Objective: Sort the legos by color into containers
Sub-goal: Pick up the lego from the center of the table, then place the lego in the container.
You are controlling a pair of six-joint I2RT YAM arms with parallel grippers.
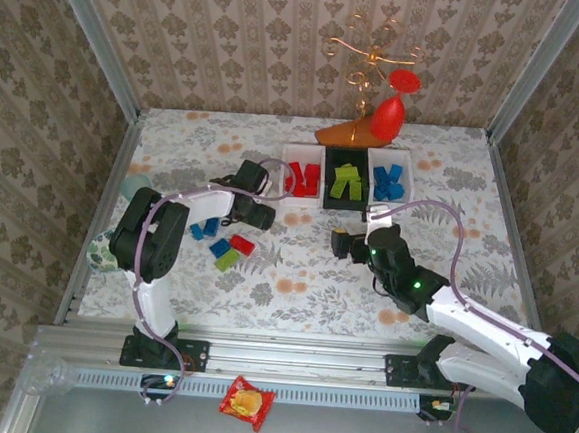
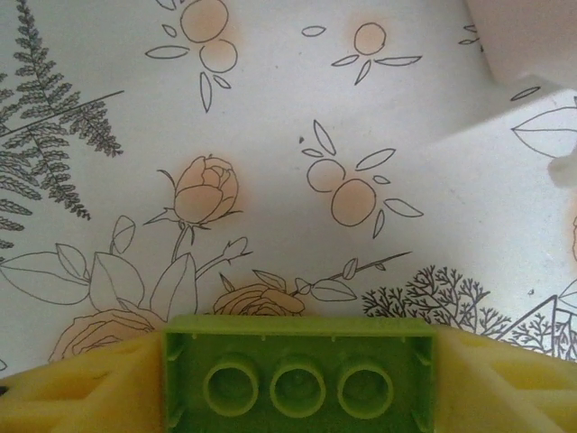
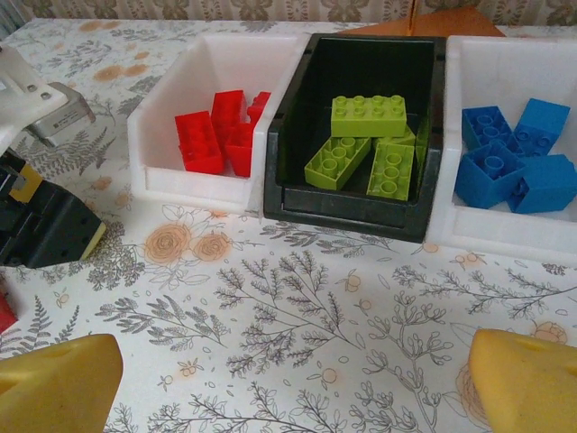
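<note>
Floral tablecloth [image 1: 305,278], my left pincer [image 2: 297,397] clamped on a lime lego [image 2: 297,361] left of the black container [image 3: 288,135], my right pincer [image 3: 293,388] spread wide before it, red legos [image 3: 200,140] boxed on its left, blue legos [image 3: 491,167] on its right.

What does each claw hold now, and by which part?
Left claw grips a lime green brick by its two short ends. Right claw holds nothing.

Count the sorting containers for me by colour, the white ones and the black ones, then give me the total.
White containers: 2
Black container: 1
Total: 3
</note>
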